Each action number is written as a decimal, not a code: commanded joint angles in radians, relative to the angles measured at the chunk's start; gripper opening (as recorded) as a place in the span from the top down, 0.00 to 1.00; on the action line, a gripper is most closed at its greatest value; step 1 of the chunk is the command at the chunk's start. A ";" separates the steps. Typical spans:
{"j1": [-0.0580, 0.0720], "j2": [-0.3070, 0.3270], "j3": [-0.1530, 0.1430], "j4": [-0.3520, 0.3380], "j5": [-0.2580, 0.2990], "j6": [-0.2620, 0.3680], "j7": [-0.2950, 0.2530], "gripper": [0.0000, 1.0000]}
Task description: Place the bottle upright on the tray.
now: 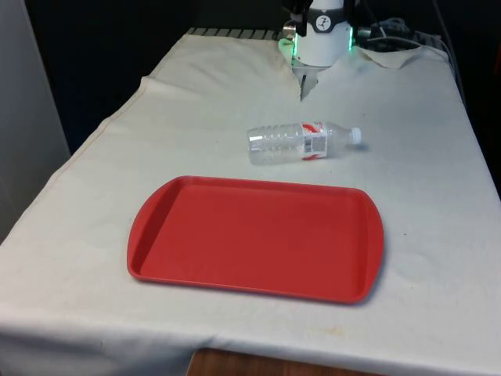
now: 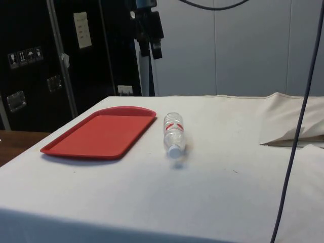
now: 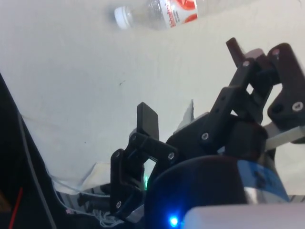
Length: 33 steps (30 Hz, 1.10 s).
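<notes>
The clear bottle [image 1: 303, 142] lies on its side on the white cloth [image 1: 423, 180], just beyond the far edge of the red tray [image 1: 254, 236] and apart from it, white cap [image 1: 355, 135] pointing to the front view's right. The tray sits flat nearer the camera with nothing on it. The gripper [image 3: 190, 81] hangs well above the cloth, fingers [image 3: 147, 120] spread wide and holding nothing.
</notes>
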<state>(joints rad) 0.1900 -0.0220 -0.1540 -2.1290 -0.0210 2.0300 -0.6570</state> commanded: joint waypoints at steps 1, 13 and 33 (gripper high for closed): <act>0.001 0.002 0.000 -0.008 -0.008 0.025 -0.013 0.00; 0.001 0.013 0.000 -0.039 -0.007 0.094 -0.109 0.00; 0.001 0.037 0.000 -0.079 -0.007 0.190 -0.265 0.00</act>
<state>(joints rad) 0.1900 0.0130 -0.1540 -2.2040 -0.0220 2.2040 -0.9140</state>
